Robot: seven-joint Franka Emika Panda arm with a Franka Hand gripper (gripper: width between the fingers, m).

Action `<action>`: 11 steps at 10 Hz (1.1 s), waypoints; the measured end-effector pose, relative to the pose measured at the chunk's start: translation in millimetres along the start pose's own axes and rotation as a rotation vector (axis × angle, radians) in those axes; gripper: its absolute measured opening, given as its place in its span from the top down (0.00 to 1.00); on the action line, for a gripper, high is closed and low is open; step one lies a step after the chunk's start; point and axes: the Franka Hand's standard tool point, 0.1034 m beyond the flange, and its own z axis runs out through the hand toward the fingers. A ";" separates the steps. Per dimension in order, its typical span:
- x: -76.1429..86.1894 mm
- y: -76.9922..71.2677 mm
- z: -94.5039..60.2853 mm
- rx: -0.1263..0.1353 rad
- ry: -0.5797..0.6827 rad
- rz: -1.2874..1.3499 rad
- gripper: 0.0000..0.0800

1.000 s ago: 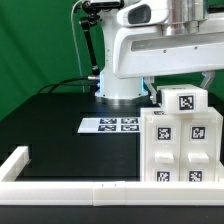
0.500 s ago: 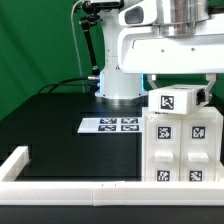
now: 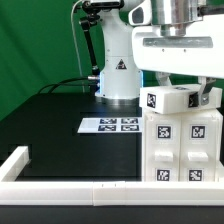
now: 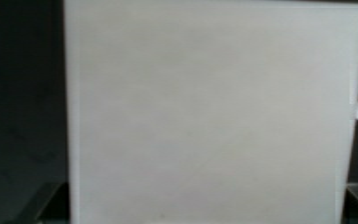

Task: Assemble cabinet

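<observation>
The cabinet (image 3: pixel 182 150), a white blocky box with several black-and-white tags, stands at the exterior view's right front. My gripper (image 3: pixel 184 84) hangs just above it, shut on a smaller white tagged cabinet piece (image 3: pixel 172 98). It holds the piece turned, a little above the cabinet's top. A metal finger shows at the piece's right side in the exterior view. In the wrist view the white piece (image 4: pixel 211 110) fills nearly the whole picture, with dark table beside it.
The marker board (image 3: pixel 110 125) lies flat on the black table, to the left of the cabinet in the exterior view. A white rail frame (image 3: pixel 60 188) edges the table's front and left corner. The arm's white base (image 3: pixel 118 75) stands behind, with cables beside it.
The white tagged piece has turned level, staying nearly in place. The arm's hand has turned with it.
</observation>
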 end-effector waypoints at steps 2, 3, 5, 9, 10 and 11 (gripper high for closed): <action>-1.0 -1.5 0.2 0.007 -0.005 0.140 0.30; -1.5 -2.3 0.0 0.010 -0.006 0.193 0.30; -3.5 -1.7 0.0 0.040 0.005 0.417 0.30; -5.6 4.0 0.2 0.074 -0.003 0.831 0.30; -5.5 4.2 0.3 0.074 -0.004 0.833 0.30; -5.8 2.6 -0.3 0.082 -0.011 0.872 0.30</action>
